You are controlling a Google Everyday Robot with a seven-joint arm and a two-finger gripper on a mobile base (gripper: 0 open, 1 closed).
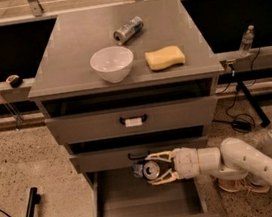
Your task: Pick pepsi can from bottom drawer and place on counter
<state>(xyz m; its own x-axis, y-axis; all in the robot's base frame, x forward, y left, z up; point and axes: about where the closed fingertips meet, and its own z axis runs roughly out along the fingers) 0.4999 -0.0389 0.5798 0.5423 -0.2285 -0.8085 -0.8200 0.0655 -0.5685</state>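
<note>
Since the task ends on top of the cabinet, we begin at the left of the table (60, 55), where the grey surface is bare and a can could stand upright. Next comes a white bowl (112, 62) near the front edge, and behind it a silver-and-blue can (128, 29) lying on its side. Neither is ours to move, so we judge they only narrow the landing room. Below, the bottom drawer (97, 207) stands pulled out, which lets the arm reach in. The pepsi can (145, 169) is over the drawer's back part, just under the middle drawer's front, tipped sideways with a silver end toward the camera. The gripper (150, 169) is clamped on it, one finger above and one below, so the can seems to hang clear of the drawer floor. Further right a yellow sponge (164, 57) rests on the table, and the white arm (244, 158) comes in low from that side.
</note>
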